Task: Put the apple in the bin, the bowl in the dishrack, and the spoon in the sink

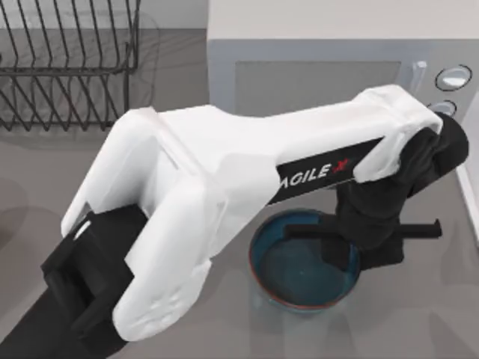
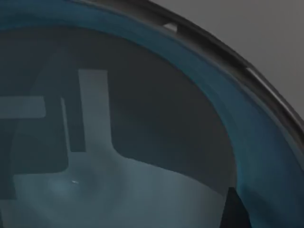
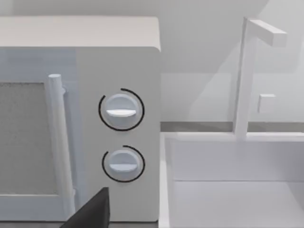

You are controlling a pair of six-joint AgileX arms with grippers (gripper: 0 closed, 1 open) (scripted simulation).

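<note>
One arm is at work in the top view: the left arm reaches across the table and its left gripper [image 1: 364, 241] hangs low over the bowl [image 1: 303, 262], fingers spread apart, one over the bowl's inside and one beyond its right rim. The step in hand looks like the bowl; next the fingers must settle astride the rim and close, then carry it to the dishrack [image 1: 67, 63] at the far left. The left wrist view looks straight into the bowl [image 2: 142, 142], very near, nothing gripped. The right wrist view faces the microwave [image 3: 118, 118] and sink [image 3: 237, 190]; a dark finger [image 3: 92, 211] of the right gripper shows, its state I cannot tell.
</note>
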